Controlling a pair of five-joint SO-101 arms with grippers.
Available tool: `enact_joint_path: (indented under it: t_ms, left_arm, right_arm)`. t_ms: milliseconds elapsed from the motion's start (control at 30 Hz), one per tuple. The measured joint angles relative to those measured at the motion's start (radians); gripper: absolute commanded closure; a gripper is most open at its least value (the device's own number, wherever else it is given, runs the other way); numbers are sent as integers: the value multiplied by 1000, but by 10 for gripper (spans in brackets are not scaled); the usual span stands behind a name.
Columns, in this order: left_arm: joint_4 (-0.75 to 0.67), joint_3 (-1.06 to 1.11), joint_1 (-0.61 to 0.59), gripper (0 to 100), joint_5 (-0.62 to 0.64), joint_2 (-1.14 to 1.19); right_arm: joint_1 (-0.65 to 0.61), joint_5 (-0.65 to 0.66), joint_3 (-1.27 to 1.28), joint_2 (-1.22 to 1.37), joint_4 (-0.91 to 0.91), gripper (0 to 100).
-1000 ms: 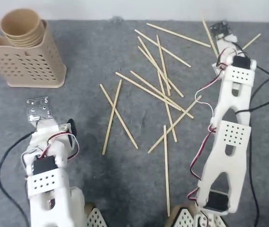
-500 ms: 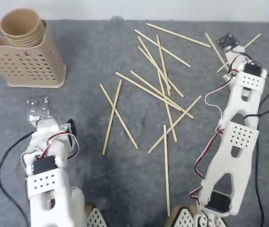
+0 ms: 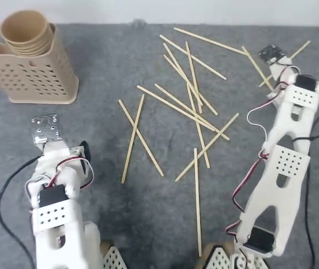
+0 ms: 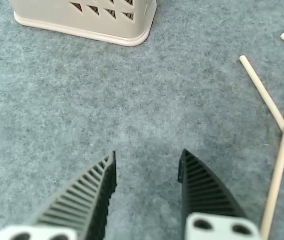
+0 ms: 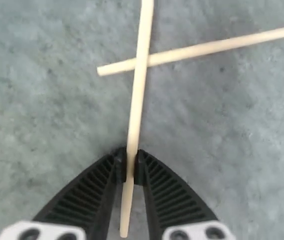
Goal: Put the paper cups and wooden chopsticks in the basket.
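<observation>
Basket [image 3: 33, 78]: tan, slotted walls, upright at the far left corner of the desk [image 3: 103, 50]. I also get its lower wall in the left wrist view [image 4: 89, 22].
Paper cups [image 3: 27, 31]: nested stack standing upright inside the basket, at the end nearer the chopsticks. Rims sit above the basket wall.
Rest of basket: cut by the frame edge, so I cannot tell what is in it.
Chopsticks [image 3: 190, 103]: loose on the desk, most in a criss-cross pile mid-desk, well apart from the basket.
Crossed pair [image 3: 138, 134]: flat on the desk between the pile and the left arm [image 3: 55, 185].
Single chopstick [image 3: 197, 196]: lying lengthwise between the two arm bases.
Right fingers [image 5: 113, 172]: closed on one chopstick, at the far right of the desk.
Held chopstick [image 5: 138, 95]: pinched near one end. A short stub sits behind the fingertips and the long part runs out ahead. It crosses over the top of another chopstick [image 5: 216, 45] lying on the desk.
Left fingers [image 4: 99, 185]: part open, over bare grey desk at front left. I read the basket as beyond them and apart from them.
Near left fingers: two chopstick ends [image 4: 281, 145] crossing each other on the desk, not touching the fingers.
</observation>
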Motion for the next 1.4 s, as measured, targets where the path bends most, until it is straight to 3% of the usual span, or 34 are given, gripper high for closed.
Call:
enact_joint_path:
  t_ms: [300, 567, 667, 1400]
  left_arm:
    - [0, 0, 0, 802, 0, 0]
    - [0, 0, 2, 802, 0, 0]
    - [0, 0, -2, 802, 0, 0]
    - [0, 0, -21, 802, 0, 0]
  right_arm:
    - [114, -26, -18, 2, 6, 991]
    - [287, -338, -21, -17, -17, 991]
    - [302, -368, -23, -34, -17, 991]
    - [-3, -295, -58, -2, 318, 991]
